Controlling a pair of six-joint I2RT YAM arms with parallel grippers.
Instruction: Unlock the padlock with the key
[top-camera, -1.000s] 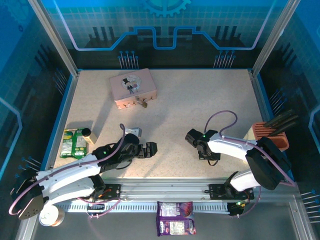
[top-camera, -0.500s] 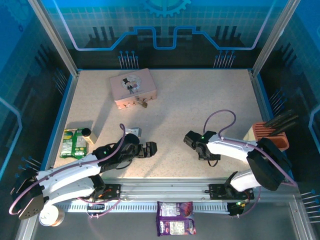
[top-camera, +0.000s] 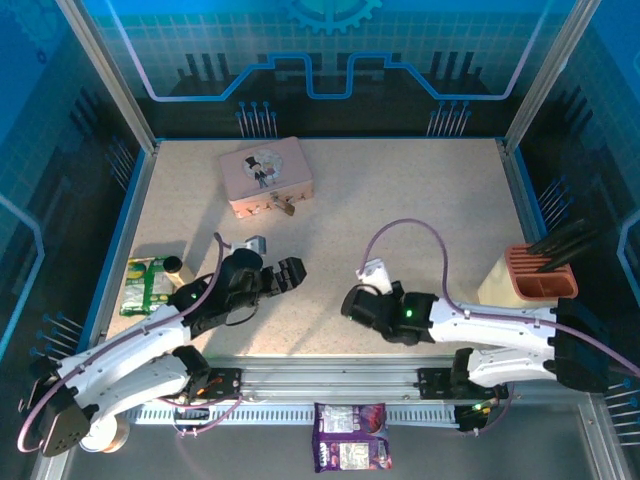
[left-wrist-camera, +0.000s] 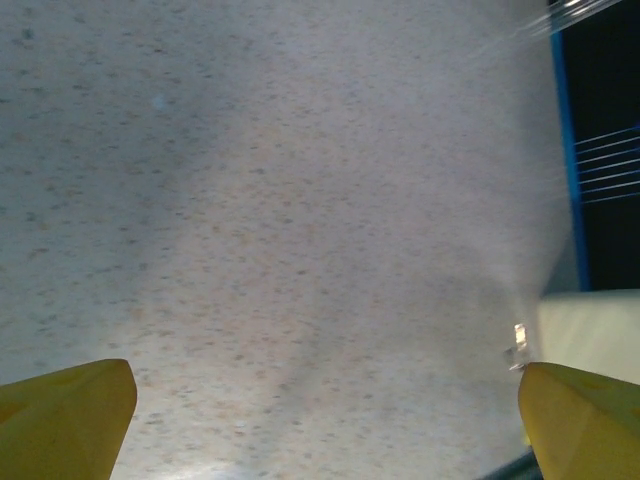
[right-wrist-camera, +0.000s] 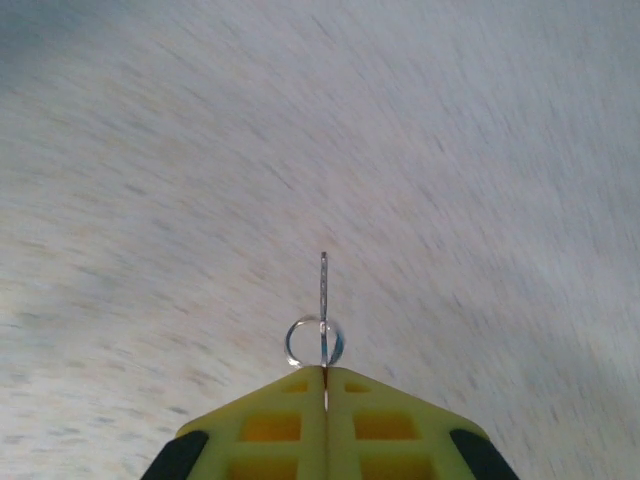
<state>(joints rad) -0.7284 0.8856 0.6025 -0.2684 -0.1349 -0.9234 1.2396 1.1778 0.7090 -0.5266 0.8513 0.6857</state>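
Key (right-wrist-camera: 324, 298) sits mid-frame, long axis vertical, tip up, pinched between clenched right fingers (right-wrist-camera: 270, 425); left fingers (left-wrist-camera: 65, 405) spread wide above desk (left-wrist-camera: 300, 200).

Pink tin (top-camera: 267, 176), green packet (top-camera: 148, 285), orange holder (top-camera: 540, 272)

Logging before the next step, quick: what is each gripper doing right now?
left gripper: open, holding nothing.
right gripper: closed on the key.

Padlock (top-camera: 285, 208) lies before the tin (top-camera: 292, 165) (far left).
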